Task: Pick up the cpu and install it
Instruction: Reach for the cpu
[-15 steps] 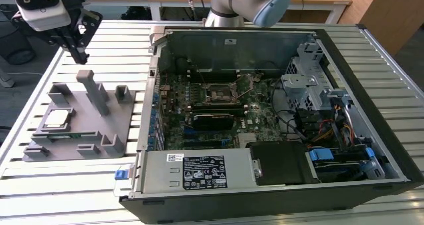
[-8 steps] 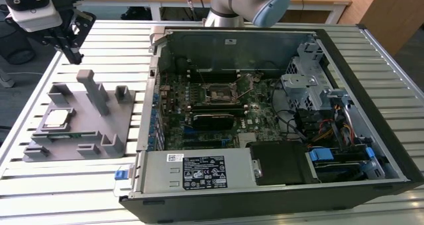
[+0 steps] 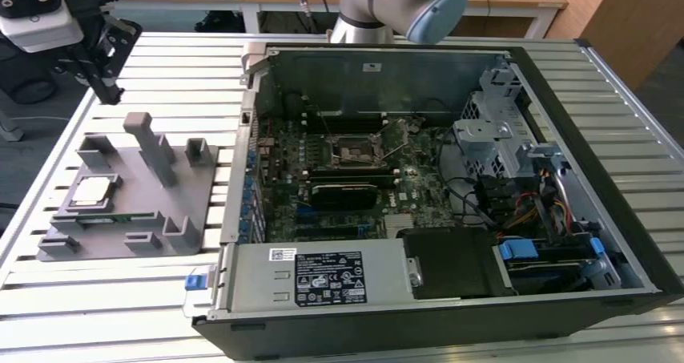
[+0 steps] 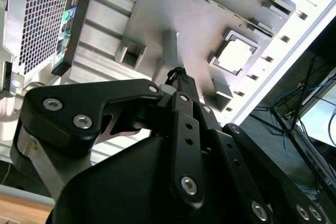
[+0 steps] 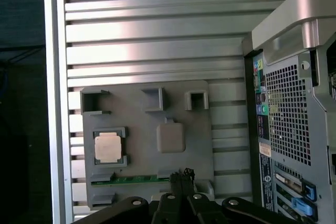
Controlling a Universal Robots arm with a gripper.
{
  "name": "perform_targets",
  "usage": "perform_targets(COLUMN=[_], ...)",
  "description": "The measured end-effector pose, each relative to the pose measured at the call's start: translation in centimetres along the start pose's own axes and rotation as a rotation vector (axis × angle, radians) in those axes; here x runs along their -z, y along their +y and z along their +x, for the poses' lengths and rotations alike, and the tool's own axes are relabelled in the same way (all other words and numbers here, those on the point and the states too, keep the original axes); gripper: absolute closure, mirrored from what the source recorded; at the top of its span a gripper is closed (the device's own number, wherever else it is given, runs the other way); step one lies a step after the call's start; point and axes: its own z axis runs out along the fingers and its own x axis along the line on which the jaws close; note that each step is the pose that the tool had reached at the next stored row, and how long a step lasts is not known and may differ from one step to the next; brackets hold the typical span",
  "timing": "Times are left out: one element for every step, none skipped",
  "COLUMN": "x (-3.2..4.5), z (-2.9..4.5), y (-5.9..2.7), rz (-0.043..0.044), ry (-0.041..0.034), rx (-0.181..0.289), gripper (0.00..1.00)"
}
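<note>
The cpu (image 3: 91,191), a small silvery square chip, lies in a square recess of the grey holder plate (image 3: 150,219) on the exterior view's left. It shows in both wrist views (image 5: 108,147) (image 4: 234,56). My gripper (image 3: 108,92) hangs high above the slatted table, over the holder plate and well apart from the cpu. Its black fingers meet at the tips in both wrist views (image 5: 181,174) (image 4: 178,73) with nothing between them. The black socket frame (image 3: 353,149) sits mid-motherboard inside the open computer case (image 3: 598,139).
A thin green memory stick (image 5: 131,179) lies in a slot along the holder plate's edge. A tall grey post (image 3: 147,143) and several small brackets rise from the plate. The case's rear panel (image 5: 286,114) stands beside the plate. Desks and cables lie beyond the table.
</note>
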Motion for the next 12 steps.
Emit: perform_targets(x=[-0.02, -0.03, -0.04, -0.07, -0.08, -0.11, -0.12, -0.13, -0.15, -0.16, -0.18, -0.20], z=[0.16, 0.32, 0.47, 0.63, 0.78, 0.95, 1.11, 1.28, 1.43, 1.57, 1.74, 1.93], y=[-0.01, -0.02, -0.03, -0.05, -0.06, -0.07, -0.09, -0.10, -0.11, -0.12, -0.13, -0.15], rz=[0.0000, -0.0001, 0.0000, -0.0001, 0.0000, -0.0001, 0.0000, 0.0000, 0.0000, 0.0000, 0.0000, 0.0000], ry=[0.0000, -0.0001, 0.0000, -0.0001, 0.0000, -0.0001, 0.0000, 0.0001, 0.0001, 0.0000, 0.0000, 0.0000], rx=[0.000, 0.000, 0.000, 0.000, 0.000, 0.000, 0.000, 0.000, 0.000, 0.000, 0.000, 0.000], gripper=[0.89, 0.89, 0.89, 0.89, 0.89, 0.89, 0.89, 0.89, 0.89, 0.89, 0.89, 0.89])
